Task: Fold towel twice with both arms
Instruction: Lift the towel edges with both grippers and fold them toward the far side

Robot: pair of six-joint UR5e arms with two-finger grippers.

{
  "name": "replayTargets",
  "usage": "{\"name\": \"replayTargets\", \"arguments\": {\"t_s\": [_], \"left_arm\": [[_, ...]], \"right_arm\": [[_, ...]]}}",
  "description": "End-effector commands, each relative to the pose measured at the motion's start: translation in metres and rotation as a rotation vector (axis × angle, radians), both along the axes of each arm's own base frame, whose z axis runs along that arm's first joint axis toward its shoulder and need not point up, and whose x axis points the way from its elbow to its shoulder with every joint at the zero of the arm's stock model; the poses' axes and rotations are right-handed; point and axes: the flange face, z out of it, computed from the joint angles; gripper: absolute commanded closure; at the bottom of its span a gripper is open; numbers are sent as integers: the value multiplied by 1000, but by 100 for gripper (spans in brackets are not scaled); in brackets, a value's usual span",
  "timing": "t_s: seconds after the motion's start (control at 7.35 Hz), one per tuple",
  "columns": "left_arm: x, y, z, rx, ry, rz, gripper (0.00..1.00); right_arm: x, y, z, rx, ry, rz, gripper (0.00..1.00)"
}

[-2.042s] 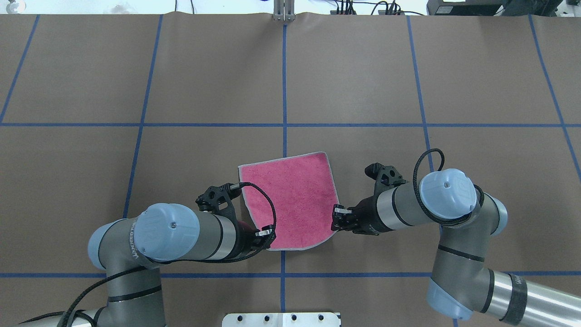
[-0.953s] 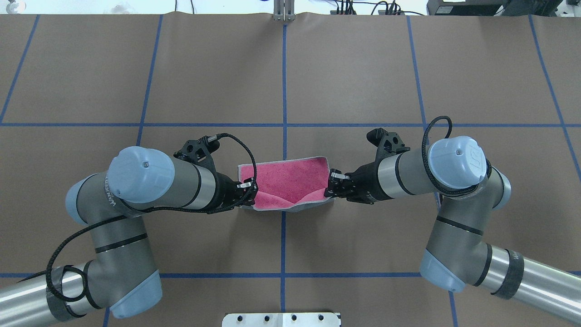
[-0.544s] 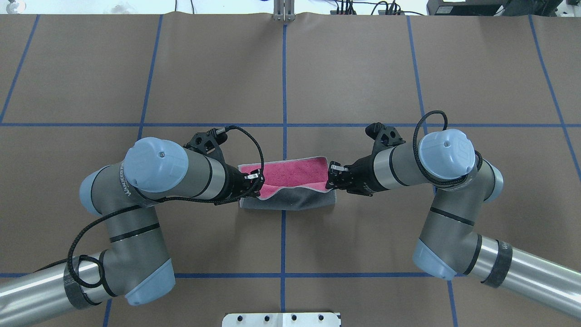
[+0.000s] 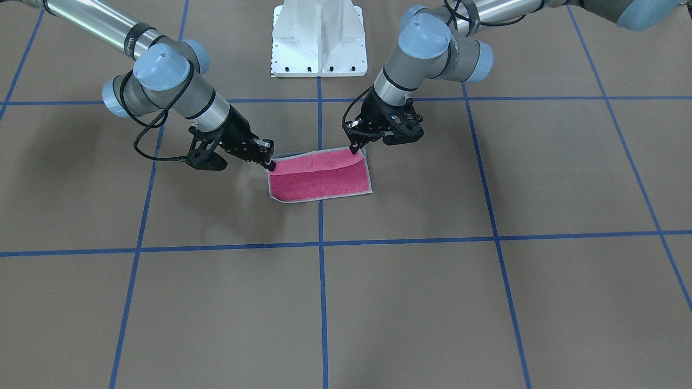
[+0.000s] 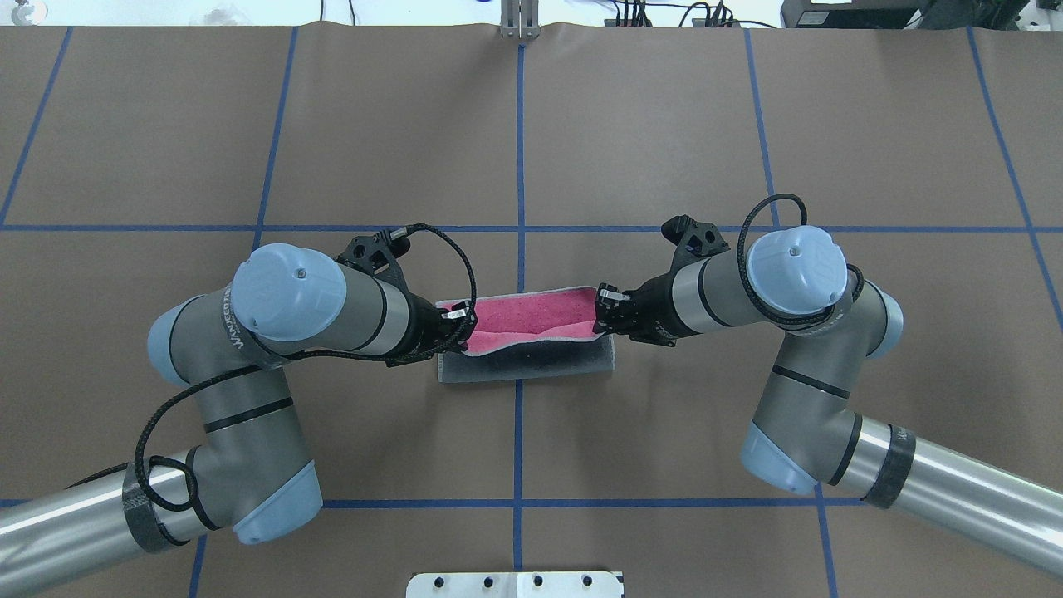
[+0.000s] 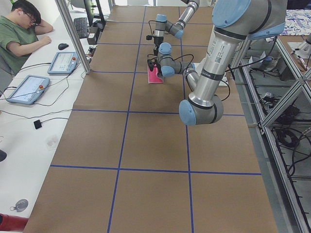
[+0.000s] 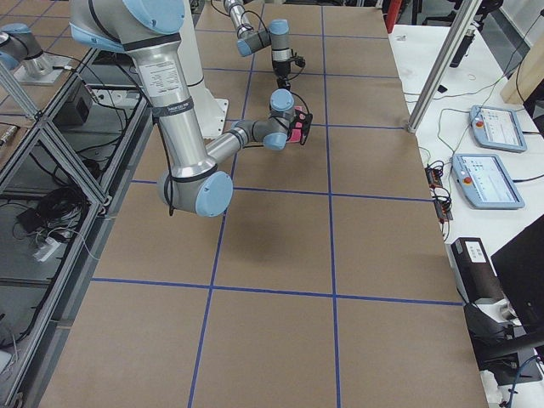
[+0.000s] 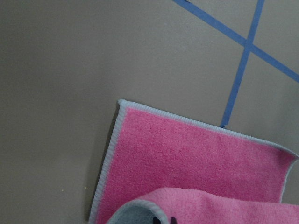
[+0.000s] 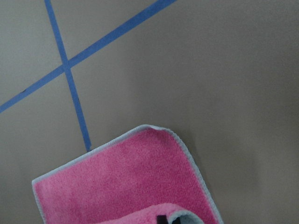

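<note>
The towel [image 5: 531, 311] is fuzzy, looped terry cloth; the bench [image 5: 664, 124] wears a matt paper-like covering; the arms [image 5: 963, 502] show smooth, glossy metal tubes.

Wrist views crop the towel [image 8: 187, 154] at their bottom edge.

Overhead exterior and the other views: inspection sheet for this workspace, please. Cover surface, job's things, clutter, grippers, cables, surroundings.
Surface: brown table with a blue tape grid.
Job's things: towel part-folded, its near edge held above the pink face, grey underside showing.
Clutter: nothing seen.
Grippers: left gripper and right gripper, each shut on a towel corner.
Cables: black cables loop at both wrists.
Surroundings: white pedestal base; a person at a side desk with tablets.
</note>
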Motion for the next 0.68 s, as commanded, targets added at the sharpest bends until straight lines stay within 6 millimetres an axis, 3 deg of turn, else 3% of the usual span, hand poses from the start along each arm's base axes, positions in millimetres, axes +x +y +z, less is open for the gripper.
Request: {"name": "replayTargets", "arguments": {"t_s": [0.0, 0.54], "left_arm": [[3, -2, 5, -6, -11, -1, 100], [-1, -11, 9, -9, -18, -16, 100]], "right_arm": [[1, -9, -1, -3, 2, 13, 100], [-6, -20, 1, -9, 15, 23, 100]]}}
